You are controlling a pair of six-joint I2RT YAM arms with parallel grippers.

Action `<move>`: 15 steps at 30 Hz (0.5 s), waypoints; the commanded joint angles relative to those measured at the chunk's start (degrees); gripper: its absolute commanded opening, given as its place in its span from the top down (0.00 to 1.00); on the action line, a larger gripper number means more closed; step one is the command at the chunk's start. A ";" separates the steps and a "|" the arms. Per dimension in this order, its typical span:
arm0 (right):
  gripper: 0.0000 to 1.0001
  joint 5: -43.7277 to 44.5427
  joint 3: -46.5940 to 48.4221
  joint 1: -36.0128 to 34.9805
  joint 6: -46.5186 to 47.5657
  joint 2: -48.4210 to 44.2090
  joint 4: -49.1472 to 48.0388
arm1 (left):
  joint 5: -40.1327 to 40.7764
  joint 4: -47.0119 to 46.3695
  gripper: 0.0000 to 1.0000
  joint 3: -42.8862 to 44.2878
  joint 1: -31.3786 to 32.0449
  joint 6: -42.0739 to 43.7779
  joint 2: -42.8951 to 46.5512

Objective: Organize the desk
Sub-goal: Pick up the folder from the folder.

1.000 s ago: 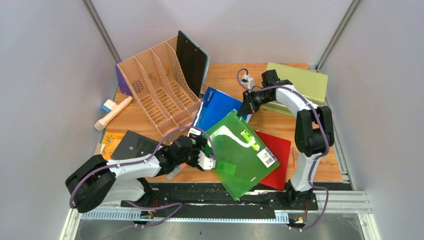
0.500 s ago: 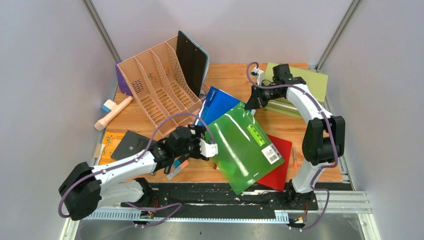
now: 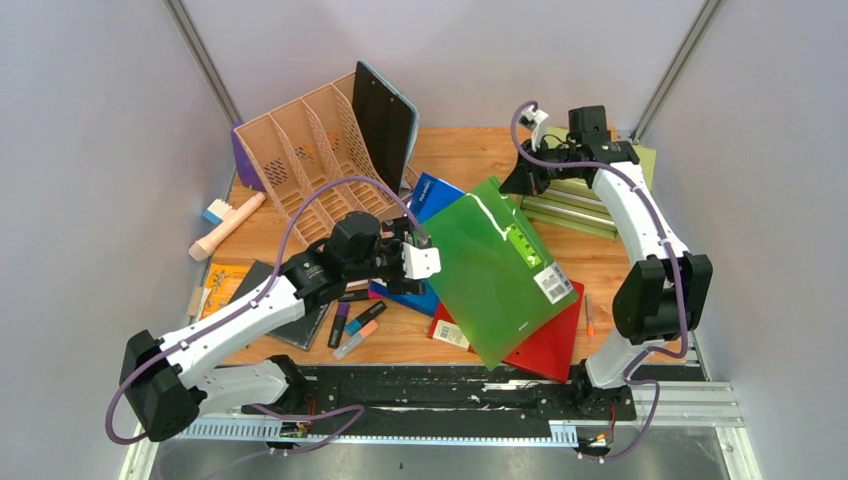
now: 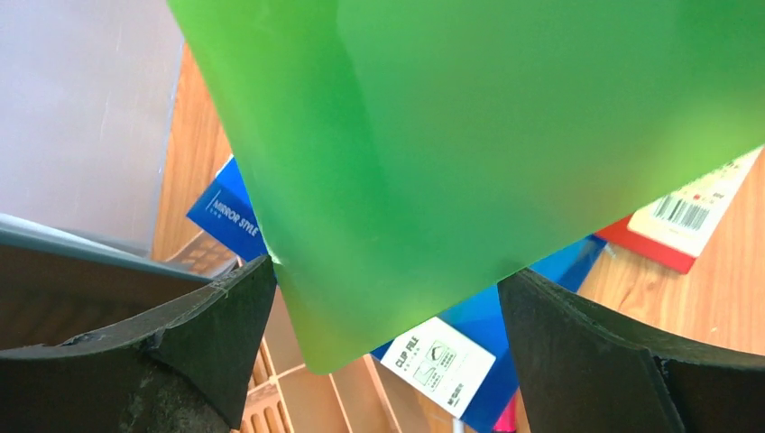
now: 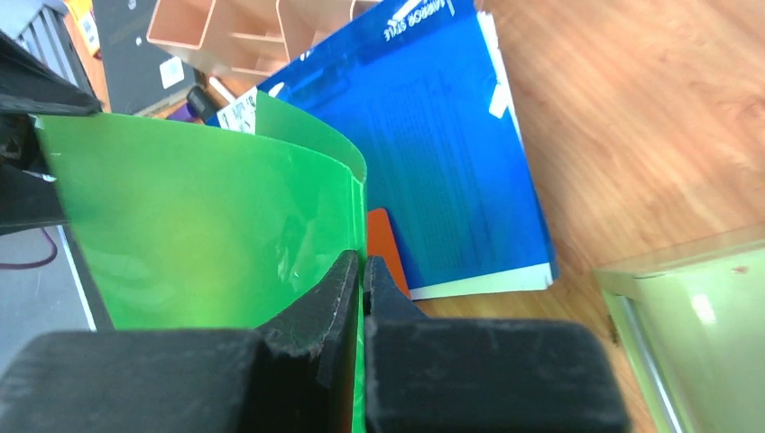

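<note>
The desk (image 3: pixel 470 150) was a big flat top of light brown wood. It lay under both arms and filled the middle of the top view, with a black rail (image 3: pixel 450 385) along its near edge.

The right gripper (image 5: pixel 363 266) had its two fingers pressed together on the far edge of a green folder (image 3: pixel 495 270). It held that folder up off the desk, tilted, with the near end lower.

The left gripper (image 3: pixel 415 255) had its fingers wide apart. A corner of the green folder sat between them. It was hard to tell if either finger touched it.

A blue folder (image 3: pixel 440 195) lay flat on the wood, partly under the green one. A red folder (image 3: pixel 545 340) lay near the front edge, also partly under it. A tan plastic file rack (image 3: pixel 310 170) stood at the far left, with a black clipboard (image 3: pixel 385 125) leaning at its right end. A brush (image 3: pixel 225 225) lay at the left edge. Some markers (image 3: pixel 355 325) lay close to the front. A pale green box (image 3: pixel 590 200) sat at the far right.
</note>
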State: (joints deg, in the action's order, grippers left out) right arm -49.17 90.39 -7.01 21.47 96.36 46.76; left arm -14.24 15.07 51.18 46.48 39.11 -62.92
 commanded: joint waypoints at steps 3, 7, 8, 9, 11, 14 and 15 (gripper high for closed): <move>1.00 -3.42 7.56 2.79 -0.93 -3.33 0.57 | 3.70 3.79 0.00 -3.25 -0.69 6.68 -0.91; 1.00 -5.33 6.97 2.89 -0.73 -3.73 1.10 | 7.40 5.79 0.00 -5.64 -0.73 9.47 -1.33; 1.00 -5.56 6.46 2.94 -0.73 -3.79 1.12 | 7.57 6.35 0.00 -5.51 -0.76 9.61 -1.16; 1.00 -5.60 5.92 2.88 -0.61 -3.86 1.12 | 7.45 7.58 0.00 -4.76 -0.73 9.72 -1.02; 1.00 -5.61 4.85 2.96 0.04 -4.09 1.03 | 6.91 9.28 0.00 -2.73 -0.73 9.23 -0.82; 1.00 -7.37 4.02 2.89 0.61 -4.92 0.90 | 5.47 10.78 0.00 1.67 -0.84 5.82 -1.53; 1.00 -8.26 3.81 2.93 0.64 -5.29 0.80 | 4.47 10.64 0.00 4.31 -0.92 4.75 -1.95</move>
State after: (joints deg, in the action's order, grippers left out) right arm -52.84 94.72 -3.99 20.80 94.30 48.14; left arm -7.75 24.95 47.00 45.84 46.63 -64.53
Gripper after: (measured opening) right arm 0.025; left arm 1.000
